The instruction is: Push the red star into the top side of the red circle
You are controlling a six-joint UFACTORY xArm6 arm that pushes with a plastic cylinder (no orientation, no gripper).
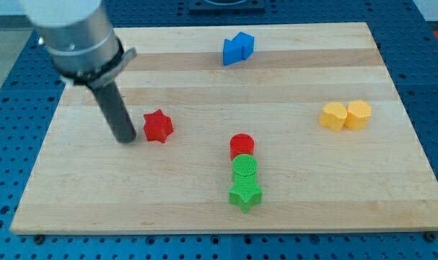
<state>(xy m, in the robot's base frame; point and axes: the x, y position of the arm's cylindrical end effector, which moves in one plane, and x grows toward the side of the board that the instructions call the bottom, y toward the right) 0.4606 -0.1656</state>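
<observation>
The red star (158, 126) lies on the wooden board left of centre. The red circle (242, 146) lies to its right and a little lower, near the board's middle. My tip (126, 139) rests on the board just to the left of the red star, a small gap apart from it. The rod rises up and to the view's left to the grey arm body.
A green circle (245, 168) touches the red circle's bottom side, with a green star (245, 195) below it. Two blue blocks (237, 48) sit together near the top edge. Two yellow blocks (345, 115) sit side by side at the right.
</observation>
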